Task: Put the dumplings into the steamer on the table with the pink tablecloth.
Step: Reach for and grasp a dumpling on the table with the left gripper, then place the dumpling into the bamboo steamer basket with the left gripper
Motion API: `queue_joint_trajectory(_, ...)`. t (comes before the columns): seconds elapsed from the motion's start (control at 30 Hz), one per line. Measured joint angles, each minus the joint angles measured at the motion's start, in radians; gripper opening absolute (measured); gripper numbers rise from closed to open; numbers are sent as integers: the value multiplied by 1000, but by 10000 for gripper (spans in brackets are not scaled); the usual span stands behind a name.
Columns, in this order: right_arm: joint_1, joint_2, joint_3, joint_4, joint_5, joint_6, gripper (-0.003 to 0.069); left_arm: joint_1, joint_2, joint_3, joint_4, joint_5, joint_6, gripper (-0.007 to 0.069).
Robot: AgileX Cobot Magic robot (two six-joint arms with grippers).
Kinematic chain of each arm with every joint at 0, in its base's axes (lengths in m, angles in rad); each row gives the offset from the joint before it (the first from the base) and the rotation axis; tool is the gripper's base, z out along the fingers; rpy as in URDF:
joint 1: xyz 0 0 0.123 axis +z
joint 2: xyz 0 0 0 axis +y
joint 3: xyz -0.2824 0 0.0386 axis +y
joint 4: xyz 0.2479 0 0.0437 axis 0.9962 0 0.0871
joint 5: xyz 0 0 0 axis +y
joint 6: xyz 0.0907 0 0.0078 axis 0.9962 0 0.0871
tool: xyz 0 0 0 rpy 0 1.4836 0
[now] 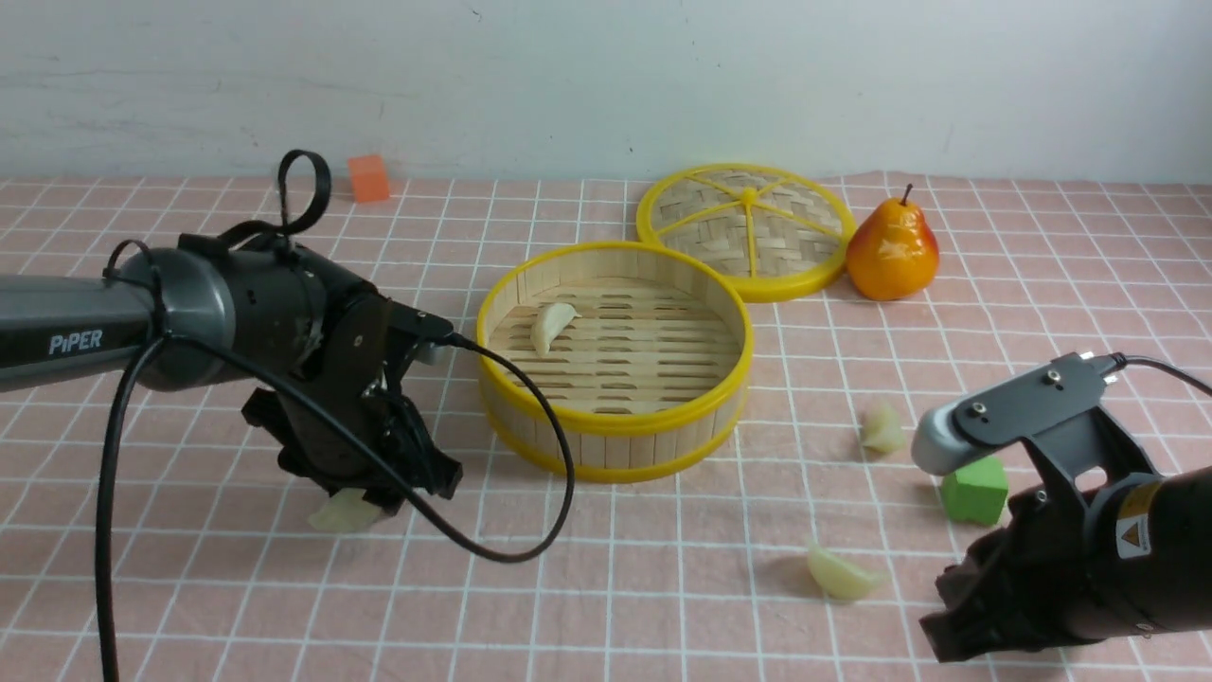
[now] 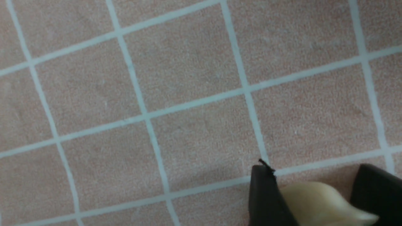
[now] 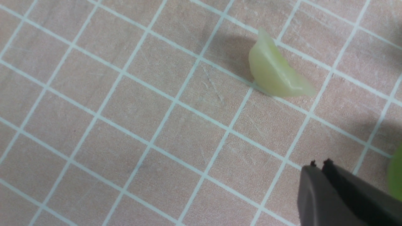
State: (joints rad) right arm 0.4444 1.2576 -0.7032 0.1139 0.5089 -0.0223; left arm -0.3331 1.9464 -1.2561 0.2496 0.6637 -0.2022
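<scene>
White-gridded pink tablecloth (image 1: pixel 625 606) is lying beneath the yellow-rimmed bamboo steamer (image 1: pixel 615 450); left of it, the black left gripper (image 2: pixel 317 188) is straddling a pale crescent dumpling (image 2: pixel 317 201), jaws apart, apparently needing closure before lifting; the black right gripper (image 3: pixel 318 166) is pressing its tips together.

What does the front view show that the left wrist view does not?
Only the front view: the steamer with one dumpling inside, the woven lid, the pear, the green block, the orange block, two more dumplings on the right, and the right gripper.

Only the left wrist view: the gap between the left gripper's fingers, open around a dumpling, with cloth visible beside it.

Both: that dumpling, the left gripper and the pink gridded tablecloth.
</scene>
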Motion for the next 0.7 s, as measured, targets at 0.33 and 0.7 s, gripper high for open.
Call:
queue_joint_trajectory(0.33, 0, 0, 0, 0, -2, 0, 33, 0, -40, -46, -46, 123, -100, 279)
queue_joint_trajectory(0.7, 0, 0, 0, 1, -31, 0, 33, -86, -79, -391, -258, 128, 37, 276)
